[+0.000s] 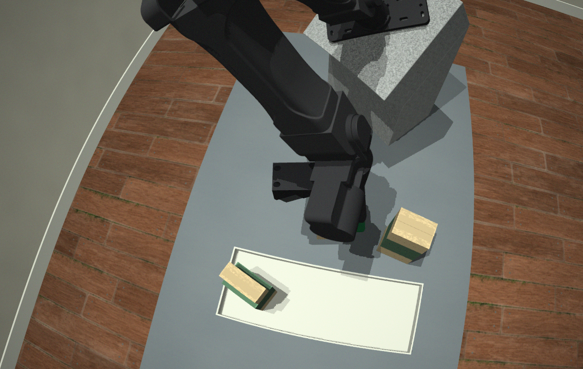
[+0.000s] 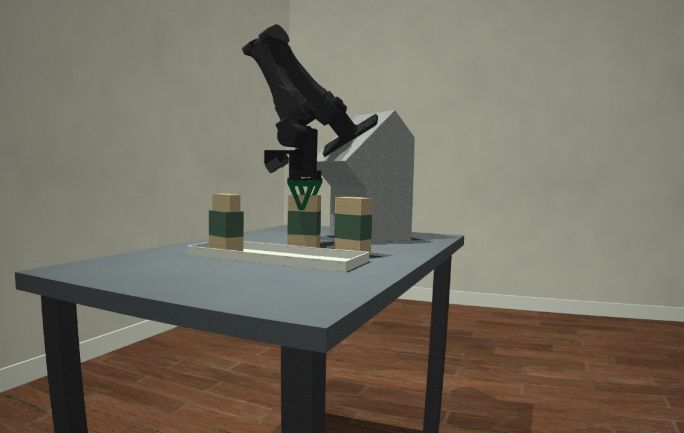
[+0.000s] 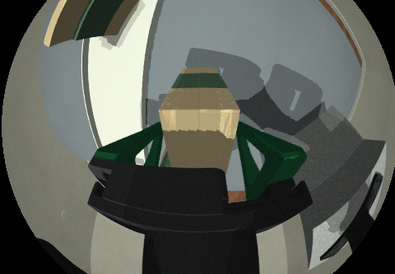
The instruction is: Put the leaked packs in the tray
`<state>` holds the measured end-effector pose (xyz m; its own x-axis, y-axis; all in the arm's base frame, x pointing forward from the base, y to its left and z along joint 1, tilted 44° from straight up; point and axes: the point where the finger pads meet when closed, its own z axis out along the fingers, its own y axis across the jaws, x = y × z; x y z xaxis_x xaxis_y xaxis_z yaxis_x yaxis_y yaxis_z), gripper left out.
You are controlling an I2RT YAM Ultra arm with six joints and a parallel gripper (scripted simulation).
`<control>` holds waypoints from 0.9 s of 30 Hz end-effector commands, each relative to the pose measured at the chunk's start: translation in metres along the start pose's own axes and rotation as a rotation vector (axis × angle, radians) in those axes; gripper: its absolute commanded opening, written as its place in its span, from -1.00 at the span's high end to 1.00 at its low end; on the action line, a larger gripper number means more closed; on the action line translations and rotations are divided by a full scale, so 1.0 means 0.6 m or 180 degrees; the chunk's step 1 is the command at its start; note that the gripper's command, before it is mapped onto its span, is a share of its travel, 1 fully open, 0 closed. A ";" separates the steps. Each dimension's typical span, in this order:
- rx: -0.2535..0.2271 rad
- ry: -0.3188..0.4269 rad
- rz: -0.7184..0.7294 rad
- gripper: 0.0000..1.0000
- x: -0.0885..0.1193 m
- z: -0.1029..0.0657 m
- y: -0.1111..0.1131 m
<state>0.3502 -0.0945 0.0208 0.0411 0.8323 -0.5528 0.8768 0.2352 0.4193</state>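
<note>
One coffee pack (image 1: 243, 283) (image 2: 225, 223) (image 3: 99, 15) stands upright at the left end of the white tray (image 1: 343, 311) (image 2: 280, 260) (image 3: 115, 85); its tan top is narrower than its green band. From above, its top overlaps the tray's end rim. The middle pack (image 2: 304, 224) (image 3: 199, 81) stands upright on the table behind the tray, mostly hidden by the arm from above. The right pack (image 1: 410, 228) (image 2: 352, 226) stands upright on the table. My gripper (image 2: 302, 203) (image 3: 200, 127) points down at the middle pack's top, open, its green fingers on either side with small gaps.
The grey stone pedestal (image 1: 403, 82) (image 2: 384, 188) carries the arm's base behind the packs. The arm reaches over the table (image 1: 201, 220) (image 2: 172, 279) from there. The tray's middle and right parts hold nothing.
</note>
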 end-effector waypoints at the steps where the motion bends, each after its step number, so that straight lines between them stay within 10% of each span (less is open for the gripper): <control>1: -0.0036 -0.0021 -0.0005 -0.58 -0.003 -0.002 0.013; 12: -0.0044 -0.0015 0.0002 -0.58 -0.001 -0.022 0.008; 27: -0.0106 -0.0017 0.0048 -0.58 -0.007 -0.157 0.020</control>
<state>0.3266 -0.0529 0.0835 0.0469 0.8364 -0.5461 0.8411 0.2618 0.4733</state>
